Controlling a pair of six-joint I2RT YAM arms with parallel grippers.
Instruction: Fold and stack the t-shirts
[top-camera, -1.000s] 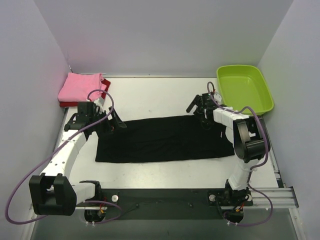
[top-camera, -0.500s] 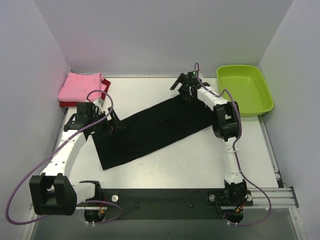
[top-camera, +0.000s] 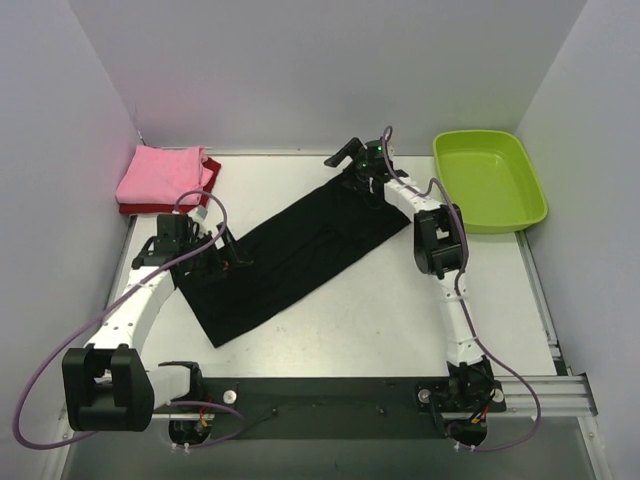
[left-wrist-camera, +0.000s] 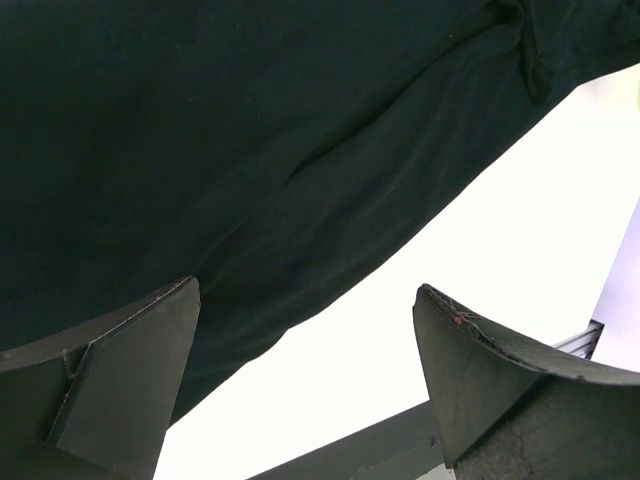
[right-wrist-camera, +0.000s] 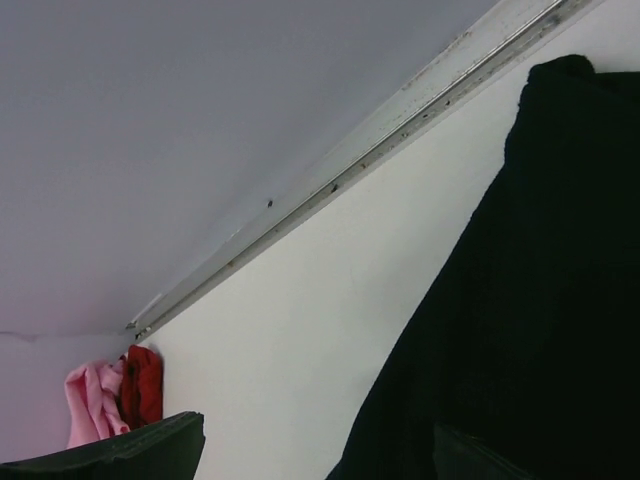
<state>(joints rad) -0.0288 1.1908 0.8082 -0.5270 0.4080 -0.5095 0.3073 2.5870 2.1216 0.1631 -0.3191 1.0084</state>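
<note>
Top external: left gripper (top-camera: 232, 258) & right gripper (top-camera: 353, 163) released, empty. Black t-shirt (top-camera: 300, 250) beneath them lies skewed; one-layer pinch cd botch fold.

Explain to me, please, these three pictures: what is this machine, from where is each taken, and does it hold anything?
These are two robot arms bolted at the near edge of a white table. One picture looks down from above; the other two come from a camera on each wrist, so the dark shapes at their bottom are fingers. A black t-shirt lies slantwise in the middle. A pink t-shirt lies folded on a dark red t-shirt in the far left corner; an empty lime-green tub stands far right. The left gripper is at the black shirt's near end, the right gripper at its far end. Both are open and hold nothing.
</note>
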